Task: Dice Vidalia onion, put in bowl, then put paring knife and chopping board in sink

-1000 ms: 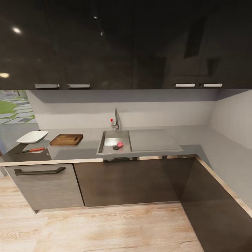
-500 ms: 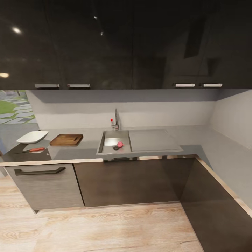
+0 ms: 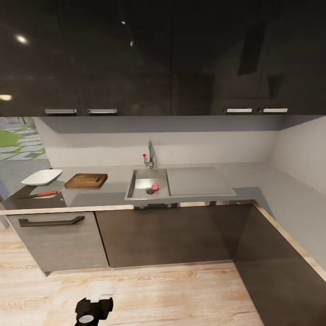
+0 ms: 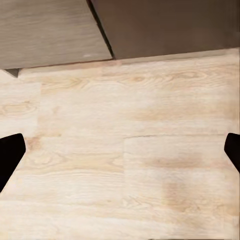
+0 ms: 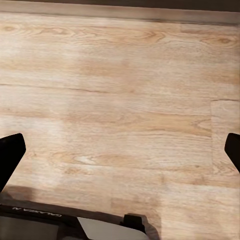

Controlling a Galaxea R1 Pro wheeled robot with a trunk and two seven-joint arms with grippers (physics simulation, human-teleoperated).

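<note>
1. Risk: the small pinkish round Vidalia onion (image 3: 155, 186) is lying beside the drain in the grey rectangular steel sink (image 3: 136, 181), so it is likely to roll away from a careless grasp.
2. The left claw (image 4: 120, 150) and right claw (image 5: 120, 150) are both gaping wide, hanging empty above the light wood floor (image 3: 149, 294).
3. The long grey glossy counter (image 3: 115, 190) is carrying the brown wooden chopping board (image 3: 86, 181), the red-handled paring knife (image 3: 43, 194) and the white squarish bowl (image 3: 42, 176) beneath dark wall cabinets (image 3: 136, 54).

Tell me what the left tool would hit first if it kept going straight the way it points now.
Most likely the light wood floor: the left tool, open with nothing between its tips, looks straight at bare planks, short of the cabinet fronts. Depth is unclear.
</note>
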